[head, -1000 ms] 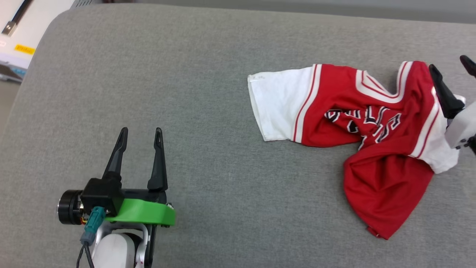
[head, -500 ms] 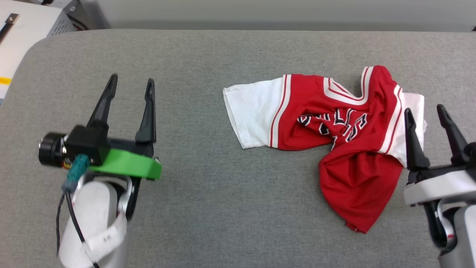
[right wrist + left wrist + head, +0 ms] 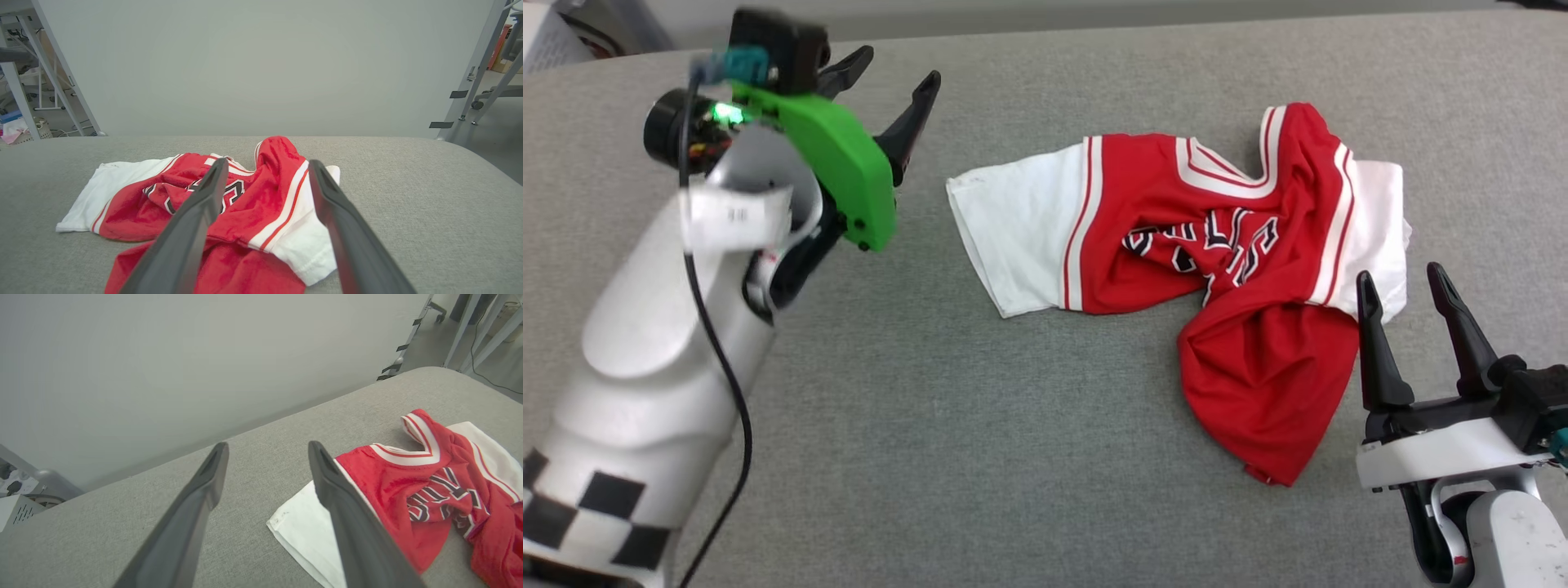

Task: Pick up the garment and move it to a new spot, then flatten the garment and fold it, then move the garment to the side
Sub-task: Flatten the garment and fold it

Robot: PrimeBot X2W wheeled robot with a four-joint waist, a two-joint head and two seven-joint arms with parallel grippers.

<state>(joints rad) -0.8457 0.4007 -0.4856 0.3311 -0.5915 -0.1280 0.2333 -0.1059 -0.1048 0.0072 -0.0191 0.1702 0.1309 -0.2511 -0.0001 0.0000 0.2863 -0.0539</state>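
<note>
Left gripper (image 3: 894, 73) is raised over the far-left part of the grey padded surface (image 3: 1013, 449), fingers apart, nothing between them, angled toward the garment (image 3: 1241, 327) but not touching it. Left half of the surface is bare: judged the widest open room for laying the shirt out flat. The far edge (image 3: 1094, 28) is close behind the left gripper, so any carry in that direction has little margin. The garment lies right of centre, crumpled and half twisted. Its left white sleeve (image 3: 1013, 237) is spread flat and nearest the left gripper. The red chest with black lettering is bunched in the middle, the neckline trim (image 3: 1225, 175) faces the far edge, and the lower body is folded into a lobe (image 3: 1258, 408) pointing toward the robot. Judgement: thin knit, light and limp, no stiffness; it will sag and drag when lifted at one point, and should slide easily on the fabric top. Best holds look like the two sleeve or shoulder seams, one per gripper, pinching through the striped trim. Right white sleeve (image 3: 1376, 220) sits just ahead of the right gripper (image 3: 1400, 276), whose fingers are also apart and empty, close beside the cloth. In the right wrist view the surface rounds off further right, with frame legs (image 3: 470, 81) beyond, so there is less room on that side.
</note>
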